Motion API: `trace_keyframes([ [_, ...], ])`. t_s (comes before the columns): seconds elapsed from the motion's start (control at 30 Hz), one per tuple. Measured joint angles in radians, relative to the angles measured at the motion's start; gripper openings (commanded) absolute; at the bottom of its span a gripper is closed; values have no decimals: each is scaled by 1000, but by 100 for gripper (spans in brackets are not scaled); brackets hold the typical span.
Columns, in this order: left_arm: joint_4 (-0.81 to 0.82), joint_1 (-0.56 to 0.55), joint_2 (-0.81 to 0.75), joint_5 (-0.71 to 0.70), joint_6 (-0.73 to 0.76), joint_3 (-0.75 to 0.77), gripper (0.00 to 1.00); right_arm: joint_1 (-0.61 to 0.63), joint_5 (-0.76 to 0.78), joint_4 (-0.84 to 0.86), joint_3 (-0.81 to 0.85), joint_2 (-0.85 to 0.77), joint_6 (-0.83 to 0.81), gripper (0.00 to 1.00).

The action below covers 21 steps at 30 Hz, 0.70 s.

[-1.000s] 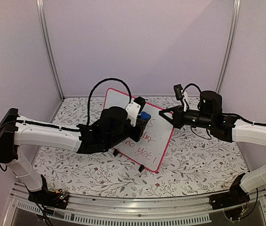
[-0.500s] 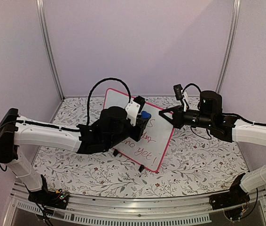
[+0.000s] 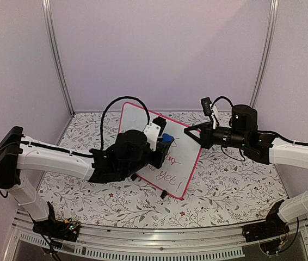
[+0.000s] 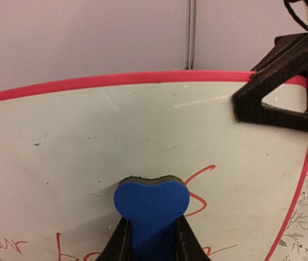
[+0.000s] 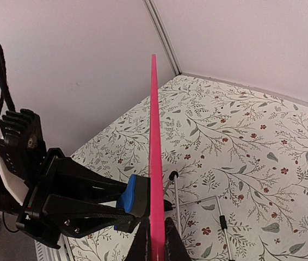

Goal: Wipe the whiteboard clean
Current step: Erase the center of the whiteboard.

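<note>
Two hands on one whiteboard (image 3: 182, 160), standing on its little black feet (image 3: 165, 194) in the middle of the floral surface (image 3: 225, 185).
Red handwriting (image 3: 170, 175) fills the lower part, and the top part is blank. Left hand (image 3: 164, 140) is clenched on a blue eraser (image 4: 151, 204) that's pressed flat to the board face, right next to the writing. Right hand (image 5: 155, 247) is pinched shut on the pink frame at the board's right edge, so its wrist view sees the board edge-on.
</note>
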Motion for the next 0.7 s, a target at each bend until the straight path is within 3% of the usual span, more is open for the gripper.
trace_keyframes([
  [0.7, 18, -27, -6, -13, -42, -106, 16, 1, 0, 0, 0, 0, -2, 0],
])
